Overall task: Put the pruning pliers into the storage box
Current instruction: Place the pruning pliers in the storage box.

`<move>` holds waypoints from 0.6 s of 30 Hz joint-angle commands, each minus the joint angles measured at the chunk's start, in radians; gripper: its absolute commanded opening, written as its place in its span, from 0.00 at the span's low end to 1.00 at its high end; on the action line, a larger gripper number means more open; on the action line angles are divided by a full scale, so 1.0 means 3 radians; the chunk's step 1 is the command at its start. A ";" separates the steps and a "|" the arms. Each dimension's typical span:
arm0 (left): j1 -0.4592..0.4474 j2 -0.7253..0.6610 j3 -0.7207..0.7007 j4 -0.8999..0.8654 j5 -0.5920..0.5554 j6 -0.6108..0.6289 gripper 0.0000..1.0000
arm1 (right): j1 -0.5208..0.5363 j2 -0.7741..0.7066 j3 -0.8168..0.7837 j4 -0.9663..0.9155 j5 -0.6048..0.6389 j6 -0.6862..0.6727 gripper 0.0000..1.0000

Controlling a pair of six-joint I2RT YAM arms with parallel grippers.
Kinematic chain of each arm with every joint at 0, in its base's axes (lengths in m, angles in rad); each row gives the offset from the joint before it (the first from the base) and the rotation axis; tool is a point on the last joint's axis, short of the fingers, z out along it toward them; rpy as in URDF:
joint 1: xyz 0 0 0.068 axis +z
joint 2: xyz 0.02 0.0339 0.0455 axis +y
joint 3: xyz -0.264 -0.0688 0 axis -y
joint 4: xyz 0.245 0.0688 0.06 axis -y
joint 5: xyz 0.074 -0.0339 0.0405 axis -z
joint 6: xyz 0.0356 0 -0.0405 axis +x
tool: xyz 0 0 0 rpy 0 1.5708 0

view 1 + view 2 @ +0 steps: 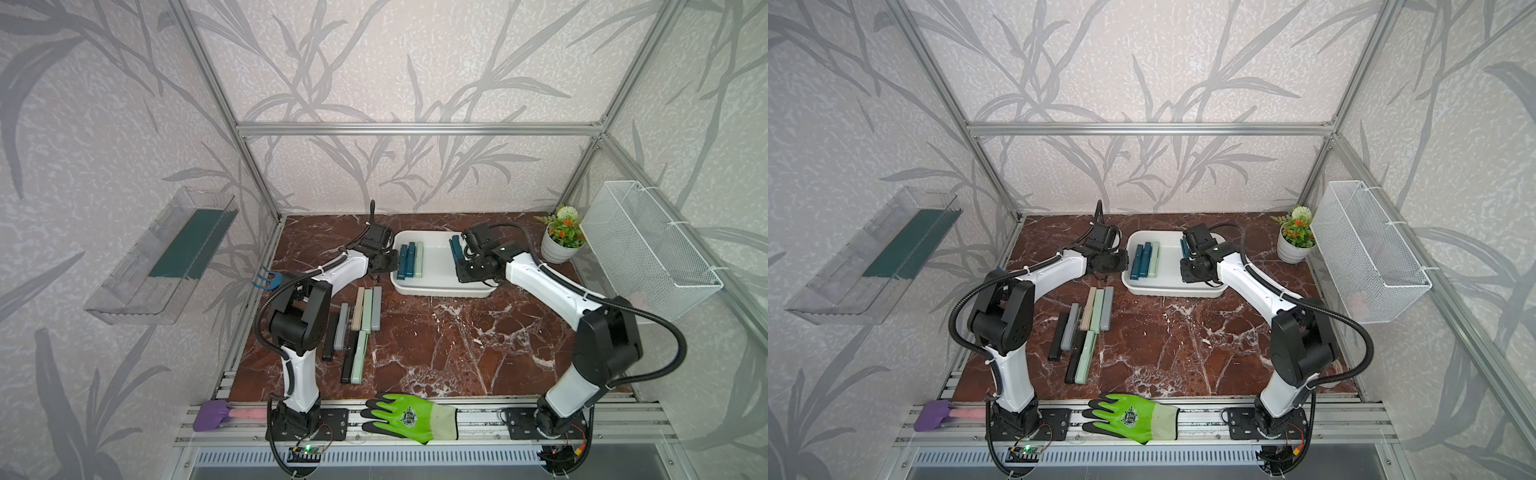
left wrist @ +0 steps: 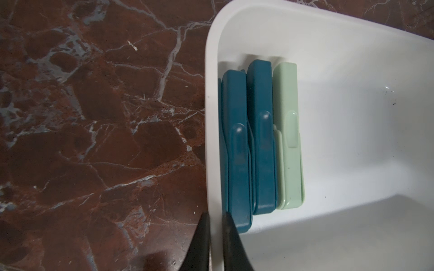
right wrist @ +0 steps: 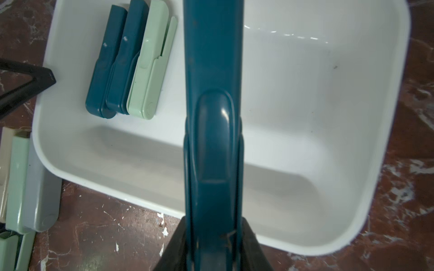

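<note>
Over the storage box (image 1: 440, 293), in both top views, the right gripper (image 1: 459, 262) holds one dark teal pliers (image 1: 455, 247) above the box's end nearest the right arm, while the left gripper (image 1: 385, 263) sits at the box's opposite end; three stowed pliers (image 1: 410, 259) lie side by side inside that end, and loose pliers (image 1: 360, 328) lie on the marble table (image 1: 436, 345) in front of the box. From the left wrist, the left gripper's black fingers (image 2: 203, 241) pinch the box's rim, one outside and one inside, next to the stowed pliers, two teal and one pale green, touching each other. From the right wrist, the right gripper's fingers (image 3: 174, 250) clamp the dark teal pliers, which reaches over the box's interior, apart from the stowed three.
</note>
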 commanded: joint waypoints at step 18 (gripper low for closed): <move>-0.0161 -0.0202 -0.0041 0.0026 -0.0122 -0.0239 0.13 | 0.0099 0.1206 0.0627 0.0512 -0.0357 0.0754 0.29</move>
